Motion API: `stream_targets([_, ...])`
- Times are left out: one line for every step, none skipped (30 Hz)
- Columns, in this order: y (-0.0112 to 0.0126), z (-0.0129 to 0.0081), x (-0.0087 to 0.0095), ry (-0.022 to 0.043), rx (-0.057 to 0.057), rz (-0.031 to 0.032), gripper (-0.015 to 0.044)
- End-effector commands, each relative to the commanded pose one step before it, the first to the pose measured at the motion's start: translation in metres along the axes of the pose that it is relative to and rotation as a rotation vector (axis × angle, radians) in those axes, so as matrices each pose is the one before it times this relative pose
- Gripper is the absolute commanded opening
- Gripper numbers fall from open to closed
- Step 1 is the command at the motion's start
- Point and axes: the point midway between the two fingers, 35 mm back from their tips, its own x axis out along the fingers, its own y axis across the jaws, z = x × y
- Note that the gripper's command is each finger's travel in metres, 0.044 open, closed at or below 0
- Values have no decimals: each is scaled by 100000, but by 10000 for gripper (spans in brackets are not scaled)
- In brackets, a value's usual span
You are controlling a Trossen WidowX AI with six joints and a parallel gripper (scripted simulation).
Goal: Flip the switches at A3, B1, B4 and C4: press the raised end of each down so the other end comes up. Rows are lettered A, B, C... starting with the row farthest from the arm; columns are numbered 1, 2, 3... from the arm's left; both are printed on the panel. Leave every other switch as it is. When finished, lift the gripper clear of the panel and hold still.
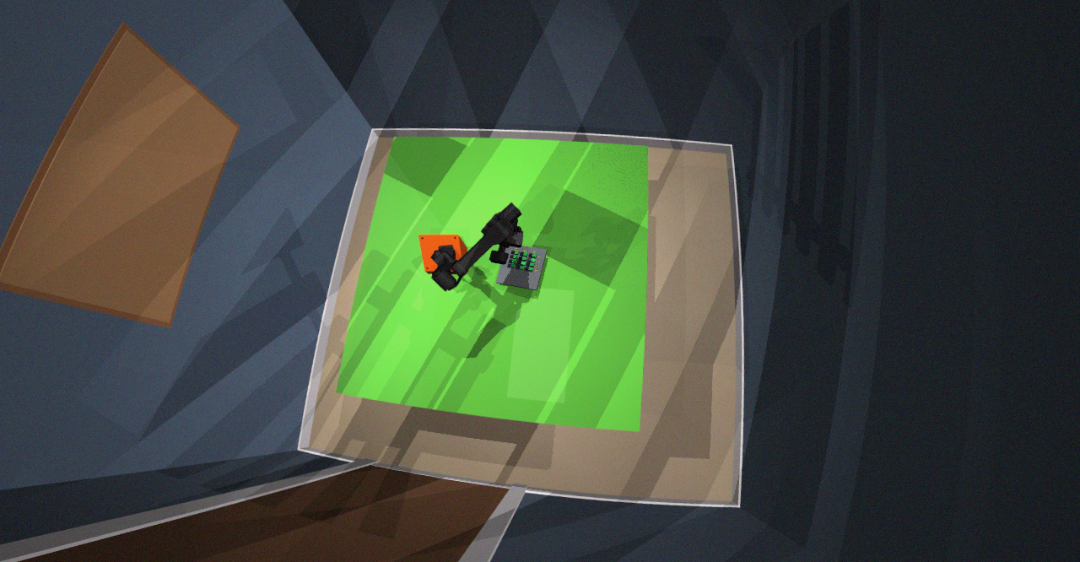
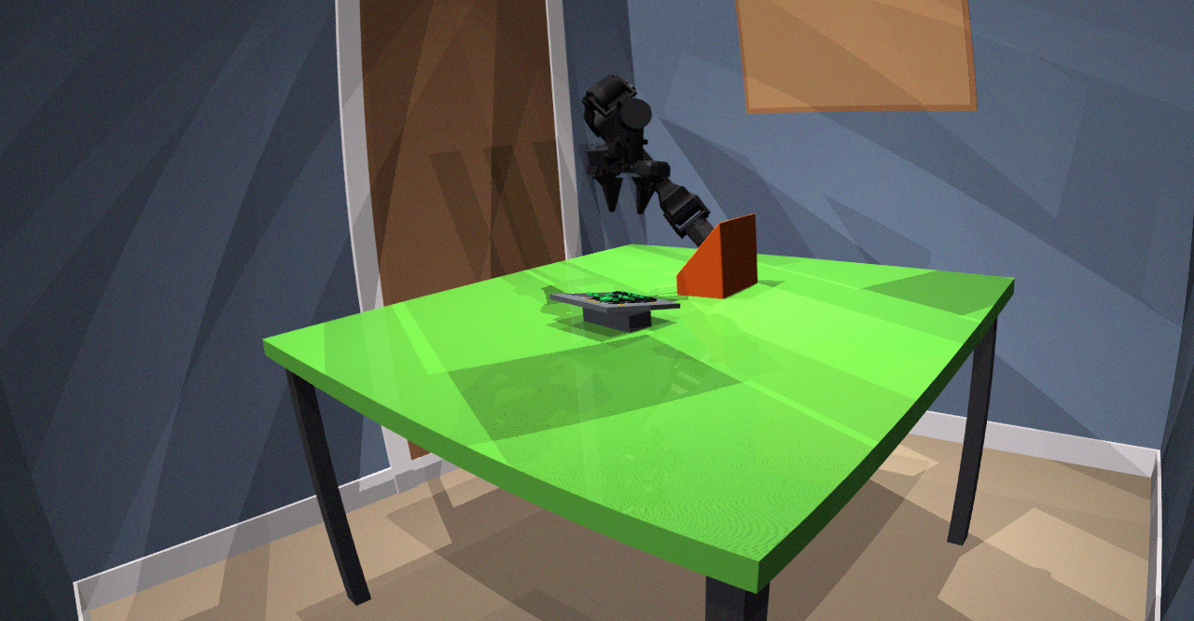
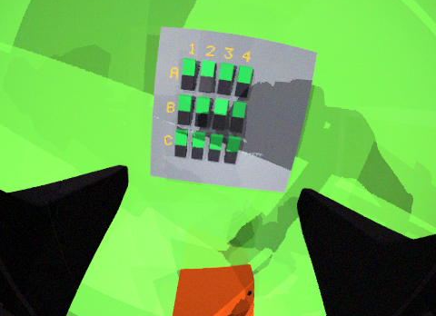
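The grey switch panel [image 1: 518, 279] [image 2: 665, 306] [image 3: 283, 66] carries three rows, A to C, of four rocker switches, each with a green far half and a black near half. Switch A3 [image 3: 226, 72], switch B1 [image 3: 184, 103], switch B4 [image 3: 239, 110] and switch C4 [image 3: 233, 143] all show in the wrist view. Which end of each is raised is too small to tell. C4 lies in shadow. My gripper [image 2: 628, 212] [image 3: 214, 188] is open and empty, high above the panel's level and towards its arm side.
The orange base block [image 1: 428, 243] [image 2: 723, 258] [image 3: 204, 289] of the arm stands on the green table [image 1: 407, 316] [image 2: 584, 476] [image 3: 59, 139], on the panel's near side. The panel sits raised on a smaller dark foot [image 2: 613, 319]. The arm's shadow crosses the table beside the panel.
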Motion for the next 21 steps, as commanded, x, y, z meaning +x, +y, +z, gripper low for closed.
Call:
stream_targets([41,159,243,-31,-10,156,374])
stream_targets([105,475,733,-115,-16,423,347])
stream_targets([108,778,1238,-256,16,550,321])
stream_targets([18,938,1572,-409,85,408,295])
stream_targets([-109,893,1604,-481,146,93,269])
stream_targets([-231,833,1624,-516,194,-227,242])
stream_targets([-268,619,1318,-418,183,-414,216])
stream_targets([-194,348,797,-245,118,-347,190])
stream_targets([-70,112,267,-80,41,-132,164])
stream_targets([0,0,0,0,0,0,137])
stream_targets([0,0,0,0,0,0,111])
stream_targets([0,0,0,0,0,0,85])
stream_targets([1,5,150,147,29,11,59])
stream_targets([3,18,442,392,56,18,32])
stream_targets([0,29,728,596,60,10,6])
stream_targets([-10,38,925,654,6,-33,0])
stream_targets([-17,26,703,449,-26,-51,0])
stream_targets([-12,18,411,216,-51,-54,0])
stream_targets([-4,6,136,67,-20,-21,0])
stream_targets([0,0,0,0,0,0,0])
stream_targets([0,0,0,0,0,0,0])
